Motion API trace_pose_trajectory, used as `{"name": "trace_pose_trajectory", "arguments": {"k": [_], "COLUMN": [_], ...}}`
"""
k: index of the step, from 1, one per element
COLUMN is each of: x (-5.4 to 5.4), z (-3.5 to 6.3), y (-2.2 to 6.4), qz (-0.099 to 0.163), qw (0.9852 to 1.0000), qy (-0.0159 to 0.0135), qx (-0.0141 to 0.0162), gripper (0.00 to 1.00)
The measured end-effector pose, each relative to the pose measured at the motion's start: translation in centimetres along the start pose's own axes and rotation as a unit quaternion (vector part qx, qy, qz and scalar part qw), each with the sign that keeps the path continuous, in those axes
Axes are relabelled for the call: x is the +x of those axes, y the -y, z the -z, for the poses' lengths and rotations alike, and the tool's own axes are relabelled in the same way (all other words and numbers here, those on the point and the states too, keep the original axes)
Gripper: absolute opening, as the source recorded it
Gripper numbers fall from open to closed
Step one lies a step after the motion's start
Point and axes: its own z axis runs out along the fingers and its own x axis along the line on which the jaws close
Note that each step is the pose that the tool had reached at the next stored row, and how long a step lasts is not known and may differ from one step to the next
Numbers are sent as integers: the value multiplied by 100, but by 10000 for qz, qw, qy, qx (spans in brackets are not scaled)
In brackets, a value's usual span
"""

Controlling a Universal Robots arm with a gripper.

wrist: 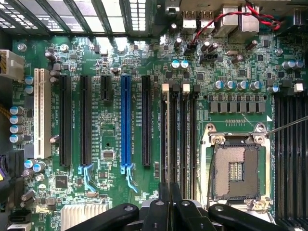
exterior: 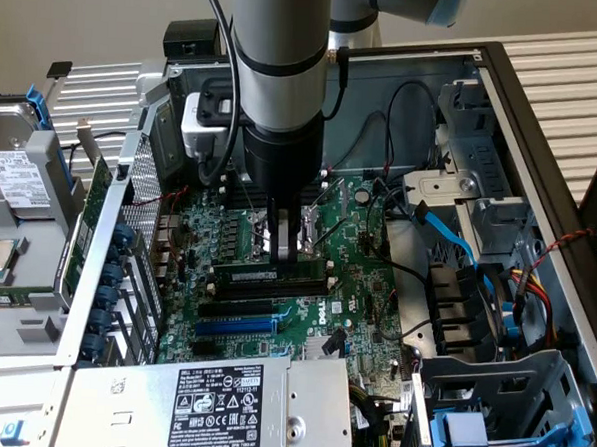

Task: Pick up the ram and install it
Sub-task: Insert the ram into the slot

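The ram, a long green stick with black chips, stands upright along a black memory slot on the motherboard inside the open computer case. My gripper comes straight down on the ram, a little right of its middle in the exterior view. Its fingers are pinched together at the stick's top edge. In the wrist view the shut fingers sit right over the bank of memory slots with white end clips, beside the empty processor socket. The ram shows there only as a thin edge under the fingers.
Black expansion slots and a blue one lie beside the memory bank. The power supply sits at the front of the case. Drive cages and blue, red and yellow cables fill the exterior view's right. A hard drive lies outside the case.
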Motion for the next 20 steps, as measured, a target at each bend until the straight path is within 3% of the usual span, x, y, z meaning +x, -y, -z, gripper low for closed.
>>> {"name": "trace_pose_trajectory", "arguments": {"k": [20], "x": [1], "z": [-21], "y": [-13], "qz": [1], "qw": [10000], "qy": [-11], "qx": [28], "gripper": [12]}}
